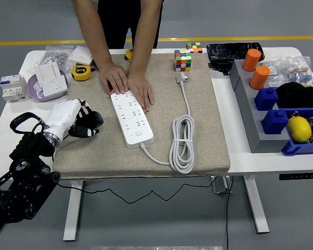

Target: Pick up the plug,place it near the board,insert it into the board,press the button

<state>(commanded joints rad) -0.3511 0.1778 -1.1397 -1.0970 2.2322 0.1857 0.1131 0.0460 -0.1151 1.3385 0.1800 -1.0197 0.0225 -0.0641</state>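
Beige woven mat (208, 125) covered the white tabletop (15, 120); person's hands (128, 83) pressed the long strip (131, 119); left robot hand (82, 124) curled around the black plug.

Lab, parts bins (274, 121), floor tape line (240, 38)

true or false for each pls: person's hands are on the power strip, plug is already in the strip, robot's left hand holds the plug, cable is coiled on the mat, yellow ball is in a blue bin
1. The person's hands press on the white power strip: true.
2. The grey plug is in the strip: false, it lies beside the colourful cube.
3. The robot's left hand holds the plug: true, fingers curled around the black one.
4. The white cable lies coiled on the beige mat: true.
5. The yellow ball sits in a blue bin: true.
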